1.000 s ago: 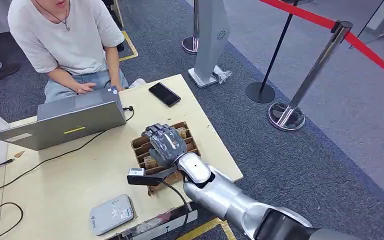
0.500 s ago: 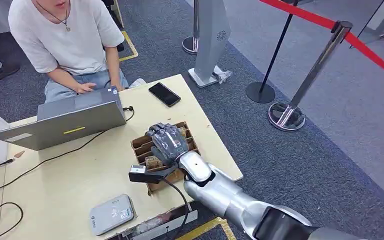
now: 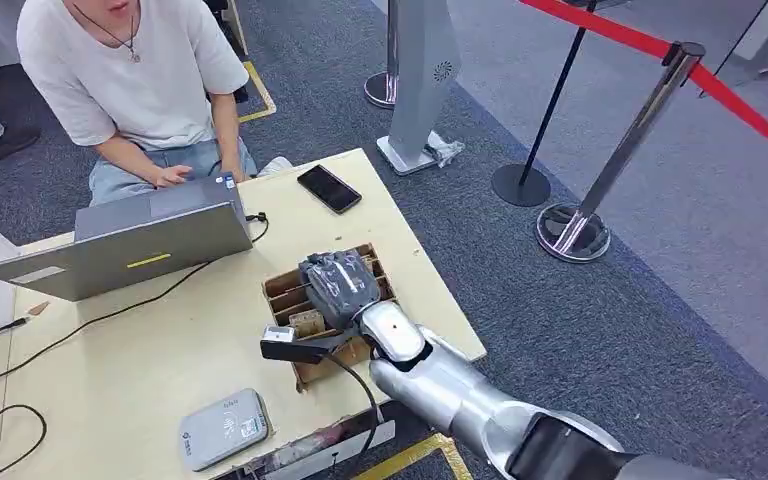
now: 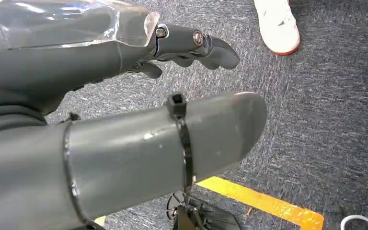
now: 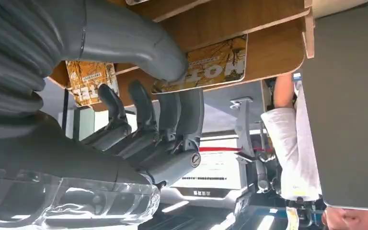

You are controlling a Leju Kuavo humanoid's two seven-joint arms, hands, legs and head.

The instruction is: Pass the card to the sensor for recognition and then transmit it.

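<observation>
My right hand (image 3: 340, 283) reaches down into the slotted wooden card rack (image 3: 282, 293) near the table's right edge, fingers curled. In the right wrist view the thumb (image 5: 139, 45) presses on the face of a yellow-brown card (image 5: 211, 67) standing in a slot, and the dark fingers (image 5: 172, 112) curl up at its other side. A second card (image 5: 88, 81) stands in a neighbouring slot. The grey card sensor (image 3: 223, 428) lies flat near the table's front edge, left of the rack. My left hand (image 4: 96, 52) hangs over the carpet, fingers loosely apart, holding nothing.
A person (image 3: 130, 70) sits at the far side behind a grey laptop (image 3: 130, 245). A black phone (image 3: 329, 188) lies behind the rack. Cables (image 3: 110, 312) cross the table. Stanchions (image 3: 600, 190) with red tape stand on the carpet to the right.
My right hand's fingers, stretched over the rack a second ago, have curled down into it around the card. The wrist has shifted slightly right.
</observation>
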